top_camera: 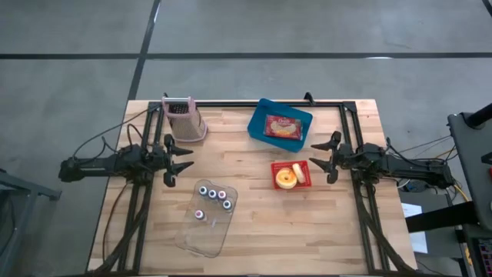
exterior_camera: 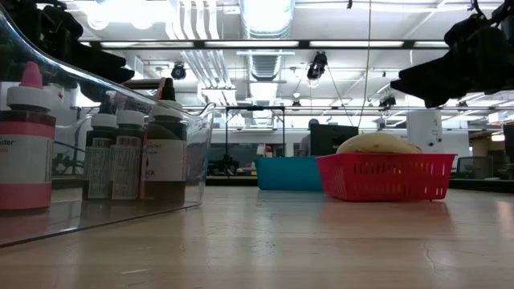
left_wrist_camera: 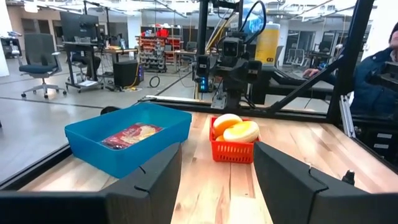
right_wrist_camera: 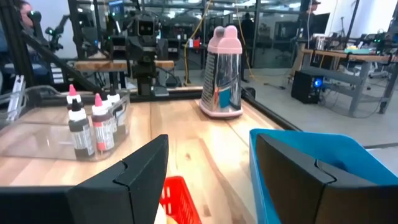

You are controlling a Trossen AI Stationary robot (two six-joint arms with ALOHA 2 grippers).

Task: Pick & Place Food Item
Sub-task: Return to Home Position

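A small red basket (top_camera: pixel 277 183) stands right of the table's middle, holding a round yellow food item (top_camera: pixel 286 177) and a pale bun (top_camera: pixel 301 174). Behind it is a blue bin (top_camera: pixel 257 123) with a red food packet (top_camera: pixel 283 127) lying flat inside. My right gripper (top_camera: pixel 314 154) hovers open just right of the basket, pointing level toward the table's left. My left gripper (top_camera: pixel 187 158) hovers open at the table's left, pointing level toward the basket (left_wrist_camera: pixel 231 151). Neither gripper has anything between its fingers.
A clear tray (top_camera: pixel 201 235) with several small bottles lies near the front middle. A metal grater with pink trim (top_camera: pixel 184 119) stands at the far left. Dark frame rails run along both table sides. A person (left_wrist_camera: pixel 379 74) sits beyond the right side.
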